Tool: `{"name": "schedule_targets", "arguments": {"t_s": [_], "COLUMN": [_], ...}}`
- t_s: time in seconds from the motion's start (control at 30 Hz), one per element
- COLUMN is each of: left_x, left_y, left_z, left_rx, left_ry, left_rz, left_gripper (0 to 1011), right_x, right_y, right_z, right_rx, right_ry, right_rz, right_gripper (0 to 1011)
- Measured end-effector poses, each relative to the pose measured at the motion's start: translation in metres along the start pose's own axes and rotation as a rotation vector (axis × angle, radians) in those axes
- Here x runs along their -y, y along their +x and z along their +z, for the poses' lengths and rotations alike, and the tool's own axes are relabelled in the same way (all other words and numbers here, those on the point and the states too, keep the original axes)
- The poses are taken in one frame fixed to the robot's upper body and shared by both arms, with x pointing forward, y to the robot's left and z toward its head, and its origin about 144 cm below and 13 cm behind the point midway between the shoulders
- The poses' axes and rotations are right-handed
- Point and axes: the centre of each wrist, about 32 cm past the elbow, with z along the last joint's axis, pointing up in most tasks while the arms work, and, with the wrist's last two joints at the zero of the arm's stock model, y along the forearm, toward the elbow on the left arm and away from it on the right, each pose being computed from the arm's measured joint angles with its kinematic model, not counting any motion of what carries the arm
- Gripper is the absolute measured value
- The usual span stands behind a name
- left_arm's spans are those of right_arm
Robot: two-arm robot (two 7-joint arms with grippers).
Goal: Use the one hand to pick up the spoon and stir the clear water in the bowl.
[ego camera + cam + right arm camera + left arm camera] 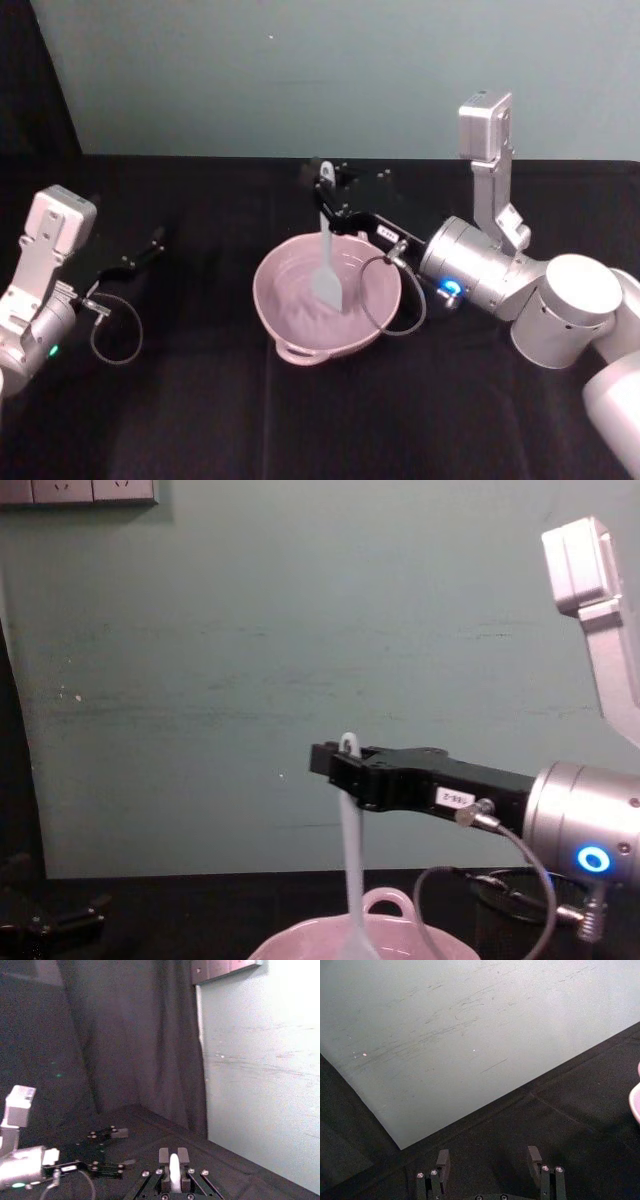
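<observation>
The pale pink bowl [300, 312] sits mid-table; its rim also shows low in the chest view [400, 912]. The white spoon [328, 270] stands nearly upright with its paddle head down inside the bowl. My right gripper [327, 203] reaches in from the right above the bowl's far rim and is shut on the spoon's handle near the top [348, 780]. The right wrist view shows the handle [174, 1172] pinched between the fingers. The clear water cannot be made out against the pink. My left gripper [155, 240] rests open at the left, away from the bowl.
A black cloth covers the table [200, 420], with a pale green wall [300, 70] behind it. The black cloth shows behind the right gripper's cable. The bowl's edge [636, 1102] shows pink in the left wrist view.
</observation>
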Motion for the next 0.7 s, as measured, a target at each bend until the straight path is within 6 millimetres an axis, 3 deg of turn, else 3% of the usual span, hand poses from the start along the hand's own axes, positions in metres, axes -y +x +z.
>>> {"name": "schedule_targets", "arguments": {"t_s": [0.3, 0.7], "left_x": [0.000, 0.000], "left_y": [0.000, 0.000], "left_z": [0.000, 0.000], "left_rx": [0.000, 0.000], "left_ry": [0.000, 0.000], "left_rz": [0.000, 0.000], "left_gripper": [1011, 1011], "right_x": [-0.020, -0.043], "right_y": [-0.003, 0.019], "right_z": [-0.003, -0.002], "right_rx": [-0.018, -0.023], "right_ry": [0.004, 0.001], "right_rz": [0.042, 0.016], "right_gripper": [114, 114]}}
